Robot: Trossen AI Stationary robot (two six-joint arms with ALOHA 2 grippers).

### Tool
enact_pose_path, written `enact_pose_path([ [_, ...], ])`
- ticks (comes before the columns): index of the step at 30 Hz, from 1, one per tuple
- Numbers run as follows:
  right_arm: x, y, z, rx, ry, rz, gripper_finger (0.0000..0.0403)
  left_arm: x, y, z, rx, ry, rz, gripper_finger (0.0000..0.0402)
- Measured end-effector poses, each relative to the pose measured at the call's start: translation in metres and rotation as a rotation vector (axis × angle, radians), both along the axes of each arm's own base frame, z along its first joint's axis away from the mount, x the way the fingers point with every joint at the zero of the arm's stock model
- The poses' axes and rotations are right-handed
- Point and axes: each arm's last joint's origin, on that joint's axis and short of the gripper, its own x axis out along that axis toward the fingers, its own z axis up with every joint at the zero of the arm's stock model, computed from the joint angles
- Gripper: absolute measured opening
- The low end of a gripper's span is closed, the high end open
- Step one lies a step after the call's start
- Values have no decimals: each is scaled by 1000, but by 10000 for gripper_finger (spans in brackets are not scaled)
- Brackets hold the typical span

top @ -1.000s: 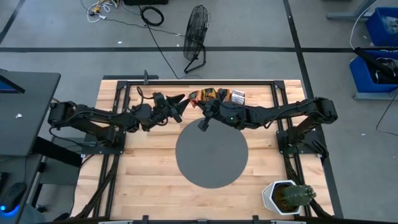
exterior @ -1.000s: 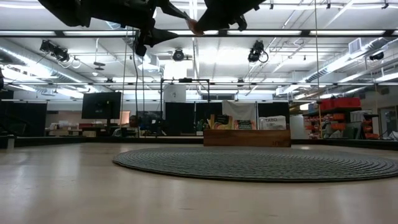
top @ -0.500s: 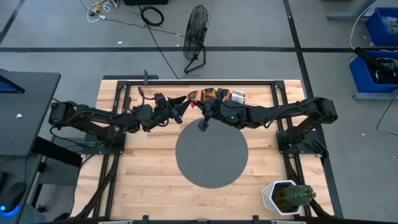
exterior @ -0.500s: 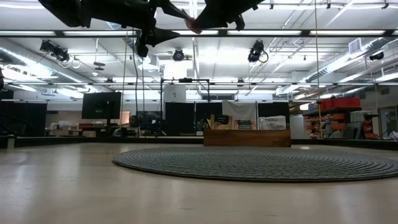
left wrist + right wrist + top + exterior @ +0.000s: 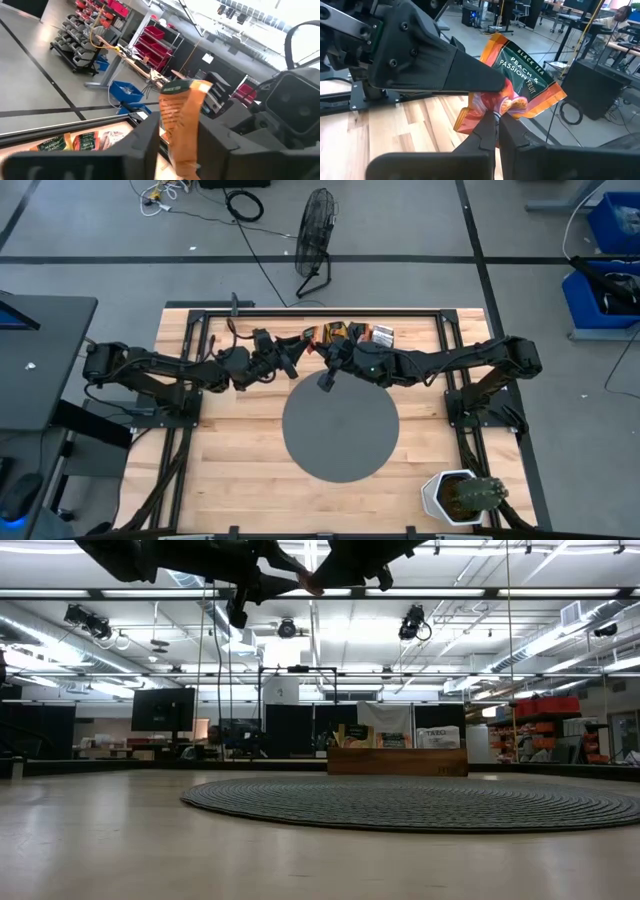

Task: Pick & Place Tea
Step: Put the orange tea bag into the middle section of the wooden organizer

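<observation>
An orange tea sachet (image 5: pixel 517 75) with a dark green "Peach & Passion Fruit" label hangs in the air over the table's far middle. It also shows in the low view as the sachet (image 5: pixel 312 582). My right gripper (image 5: pixel 496 116) is shut on it. My left gripper (image 5: pixel 181 142) faces it from the table's left. Its fingers stand on either side of the sachet (image 5: pixel 181 117) with a narrow gap between them. More tea lies in the wooden tray (image 5: pixel 345 333) at the far edge. My right gripper pinches the sachet's near edge (image 5: pixel 495 109) between its two fingertips. It comes about level from the table's right. The sachet stands tilted beyond the fingertips, lifted well clear of the table. My left gripper has one finger (image 5: pixel 470 75) lying across the sachet's face, but I cannot tell whether it touches.
A round dark woven mat (image 5: pixel 340 427) lies in the table's middle, below both arms. A potted cactus (image 5: pixel 462 495) stands at the near right corner. A floor fan (image 5: pixel 316 235) stands beyond the far edge.
My left gripper has moved a little toward the table's right, onto the sachet, and its fingers have closed from wide apart to a narrow gap around it. My right gripper and the sachet have kept still.
</observation>
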Motion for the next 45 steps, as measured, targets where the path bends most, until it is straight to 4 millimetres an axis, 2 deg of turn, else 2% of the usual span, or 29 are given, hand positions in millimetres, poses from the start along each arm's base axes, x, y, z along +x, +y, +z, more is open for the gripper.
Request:
enact_pose_path([
  [7, 0, -1, -1, -3, 9, -10, 1, 0, -1, 0, 24, 21, -7, 13],
  [11, -1, -1, -3, 0, 31, 1, 29, 0, -1, -2, 54, 54, -5, 7],
  [15, -10, 1, 3, 38, 63, 43, 87, 1, -1, -6, 84, 122, -26, 5],
  [21, -45, 0, 33, 108, 76, 182, 181, 4, -6, -14, 137, 208, -240, 4],
  [25, -56, -15, 55, 195, 187, 313, 208, 5, -13, -14, 188, 210, -419, 3],
  [31, -42, -38, 82, 343, 316, 490, 200, 6, -15, -20, 187, 264, -492, 3],
  [37, -22, -43, 77, 445, 481, 577, 195, 6, -15, -21, 189, 276, -494, 3],
  [45, -4, -45, 60, 496, 575, 596, 194, 5, -15, -21, 188, 279, -495, 2],
])
